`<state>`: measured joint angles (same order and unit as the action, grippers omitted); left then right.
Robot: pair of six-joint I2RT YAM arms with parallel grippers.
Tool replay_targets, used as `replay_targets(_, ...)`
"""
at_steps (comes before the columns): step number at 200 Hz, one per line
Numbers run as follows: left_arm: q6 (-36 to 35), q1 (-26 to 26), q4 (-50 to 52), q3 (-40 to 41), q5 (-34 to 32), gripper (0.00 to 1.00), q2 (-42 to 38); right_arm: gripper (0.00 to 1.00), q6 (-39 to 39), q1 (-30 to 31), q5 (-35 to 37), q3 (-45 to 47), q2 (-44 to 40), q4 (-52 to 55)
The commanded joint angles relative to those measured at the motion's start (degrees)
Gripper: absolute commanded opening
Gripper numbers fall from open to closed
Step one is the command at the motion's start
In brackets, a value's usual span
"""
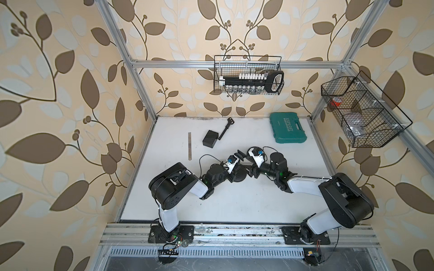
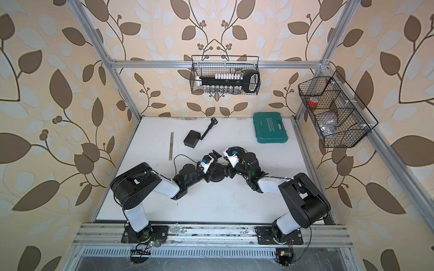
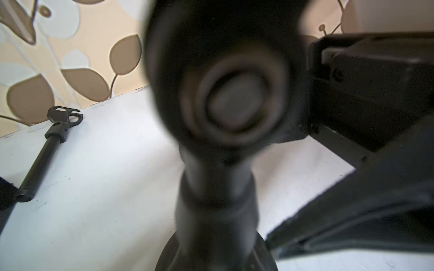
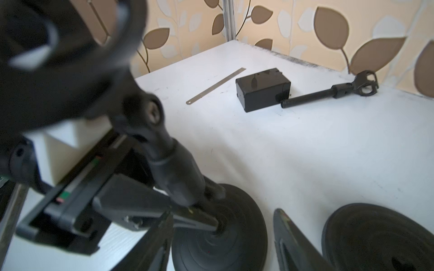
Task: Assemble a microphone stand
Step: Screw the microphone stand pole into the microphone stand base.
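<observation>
While your left tool [image 4: 199, 211] is clamped tight on the pole [image 4: 178, 169] high up, well above the base [image 4: 249, 225], your right tool [image 4: 225, 241] has its jaws well apart and nothing in them. In the right wrist view the base shows between its fingers. The stand sits in the middle of the counter [image 1: 234, 206] between your two wrists. Its pole is upright with the clip [image 1: 240, 154] on top, so this one looks put together, though you cannot tell whether the joint at the foot is tight. A second disc [image 4: 375, 239], likely another base, lies near the first; in both top views the arm hides it. By my judgement the next move turns on the loose pole [image 1: 226, 129]. It lies well away toward the far wall, just beside the box [image 1: 209, 139], slanted, with its open end toward you and its clip end away. It sits slightly to your left, yet your free arm is the right one, so expect a reach across.
</observation>
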<state>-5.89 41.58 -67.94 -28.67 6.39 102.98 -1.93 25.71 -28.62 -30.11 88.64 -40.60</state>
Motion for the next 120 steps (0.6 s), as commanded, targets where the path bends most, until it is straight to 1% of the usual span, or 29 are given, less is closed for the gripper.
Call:
replay_targets(1, 1.00, 0.06, 2.95, 3.01, -0.94, 0.08, -1.69, 0.67, -3.00, -1.99, -12.49, -2.30, 2.11, 2.65)
replay_targets(29, 1.25, 0.07, 2.94, 4.23, -1.25, 0.07, -1.90, 0.62, -4.59, -2.22, -14.85, -5.58, 3.97, 4.74)
replay_targets(72, 1.08, 0.03, 3.25, 3.32, -1.21, 0.07, -0.87, 0.58, -1.82, -1.94, -16.37, -6.88, 6.02, -1.86)
replay_targets(120, 0.69, 0.08, 5.40, 1.43, -0.24, 0.08, -0.41, 0.53, -1.76, -1.16, -17.96, -9.41, 7.45, -2.10)
